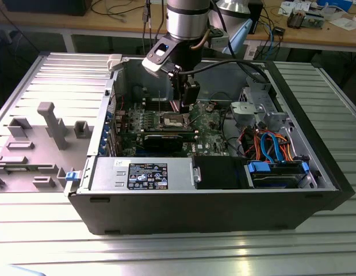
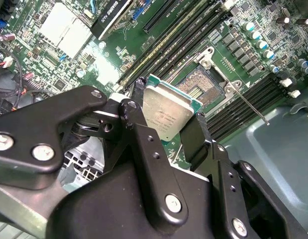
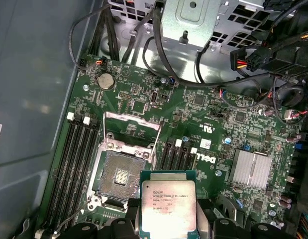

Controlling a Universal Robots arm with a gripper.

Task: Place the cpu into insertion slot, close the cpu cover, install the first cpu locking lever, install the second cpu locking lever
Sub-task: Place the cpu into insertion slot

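My gripper hangs inside the open computer case, shut on the cpu, a flat square chip with a silvery top face. In both wrist views the black fingers press on two opposite edges of the cpu. The chip is above the green motherboard, just beside the insertion slot, not in it. The insertion slot lies bare, its dark contact field showing. The cpu cover stands swung up at the socket's far edge. One thin locking lever sticks out, unlatched, beside the socket.
Black memory slots flank the socket on both sides. A long black graphics card lies in front of it, a grey drive cage and coloured cables towards the exterior view's right. A silver heat sink sits close by.
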